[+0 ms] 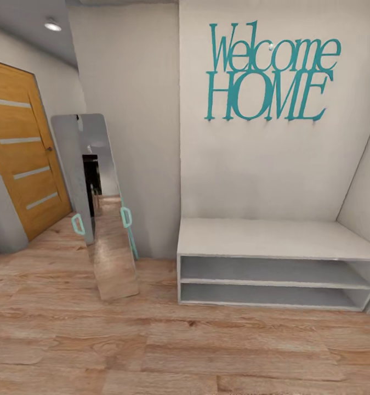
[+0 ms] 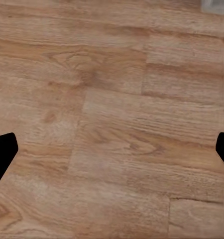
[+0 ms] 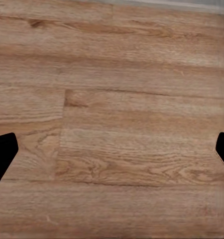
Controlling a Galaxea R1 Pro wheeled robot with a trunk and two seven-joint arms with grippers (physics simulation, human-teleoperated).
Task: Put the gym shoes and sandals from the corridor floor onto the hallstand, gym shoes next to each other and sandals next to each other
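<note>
The corridor floor [image 1: 152,351] of light-brown wood planks spreads out in front of me. In the left wrist view my left gripper [image 2: 112,154] is open, its black fingertips [image 2: 2,154] far apart over bare planks [image 2: 117,99]. In the right wrist view my right gripper [image 3: 112,154] is open too, its fingertips [image 3: 2,154] spread above plain floor [image 3: 122,114]. Nothing lies between either pair of fingers. The gym shoes and the sandals are out of view.
A straight-sided white bench unit [image 1: 272,238] with two open shelves stands against the wall under teal "Welcome HOME" lettering [image 1: 269,74]. A tall mirror [image 1: 100,208] leans on the wall left of it. A wooden door [image 1: 20,153] is at the far left. A pale slanted panel [image 1: 365,181] borders the right edge.
</note>
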